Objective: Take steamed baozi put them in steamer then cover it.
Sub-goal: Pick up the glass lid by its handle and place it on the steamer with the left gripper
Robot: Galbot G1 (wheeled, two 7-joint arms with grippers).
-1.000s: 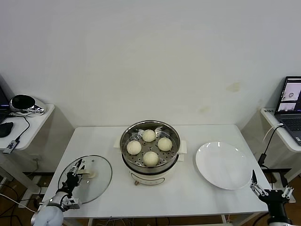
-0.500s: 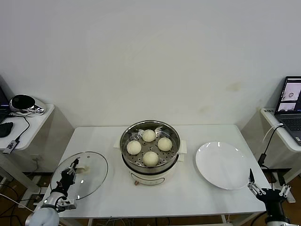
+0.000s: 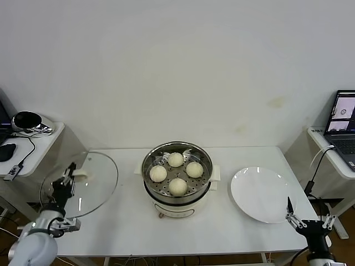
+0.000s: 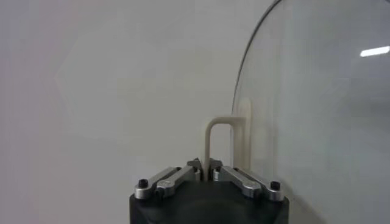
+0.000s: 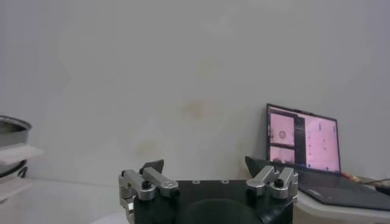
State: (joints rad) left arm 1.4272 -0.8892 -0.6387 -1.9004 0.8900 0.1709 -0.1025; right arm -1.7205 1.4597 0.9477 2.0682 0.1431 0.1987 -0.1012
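White plate (image 3: pixel 263 194) on table (image 3: pixel 233 233); laptop (image 3: pixel 343 123) beyond.

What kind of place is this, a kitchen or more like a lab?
Probably a robot lab or test room, not a kitchen: the steamer sits on a plain white table against a bare wall, with an open laptop on a side desk. The left gripper holds the cover; the right gripper waits.

White table (image 3: pixel 122 219) with steamer (image 3: pixel 176 173) and white plate (image 3: pixel 263 194).

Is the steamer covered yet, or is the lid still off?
Still off. The steamer is open with four baozi showing; the left pincer holds the cover tilted in the air beside it.
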